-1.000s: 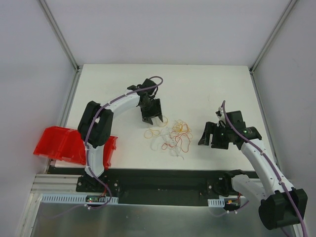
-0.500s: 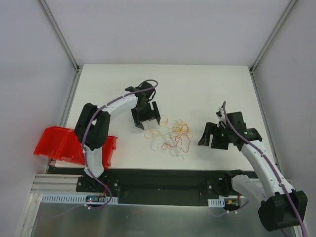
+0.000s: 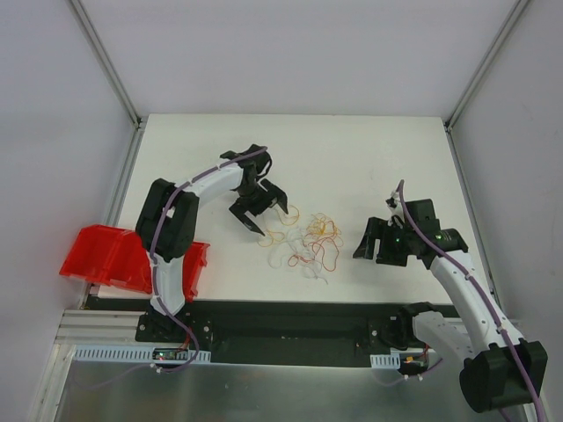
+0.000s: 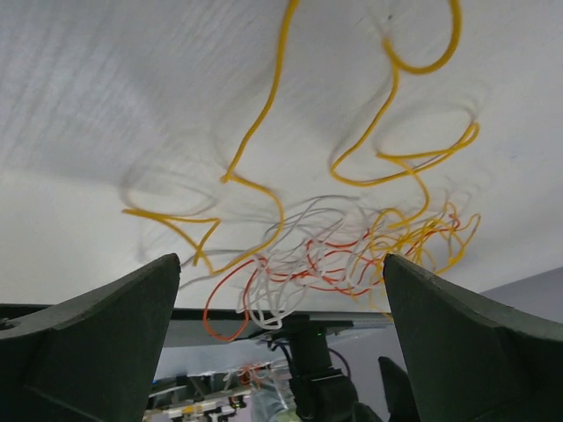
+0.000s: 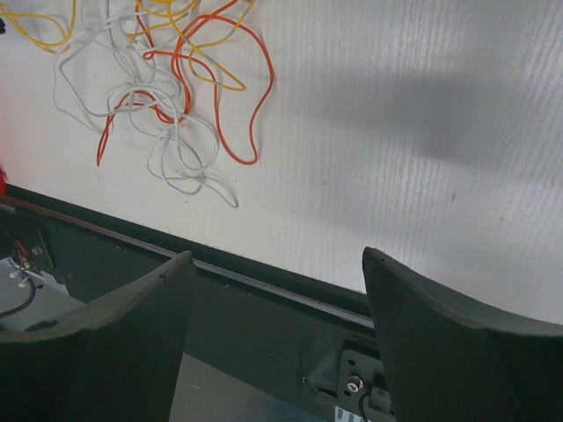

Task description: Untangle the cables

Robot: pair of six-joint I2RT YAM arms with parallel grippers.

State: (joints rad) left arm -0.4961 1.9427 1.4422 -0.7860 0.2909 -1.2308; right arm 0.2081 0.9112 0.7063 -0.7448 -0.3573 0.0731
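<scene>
**Three views, one tangle**

The top camera looks down from above and behind the arm bases on the whole table (image 3: pixel 369 149). The left wrist camera sits low and close to the cables (image 4: pixel 352 246). The right wrist camera, farther off, catches them at its upper left.

The wires (image 3: pixel 308 243) are a mix of plain yellow, red-orange and white on a white table (image 3: pixel 369 149). The bin (image 3: pixel 104 255) is bright red. The left arm (image 3: pixel 207 183) and right arm (image 3: pixel 464 290) are white with black joints, with purple cords (image 3: pixel 412 218) along them.
</scene>
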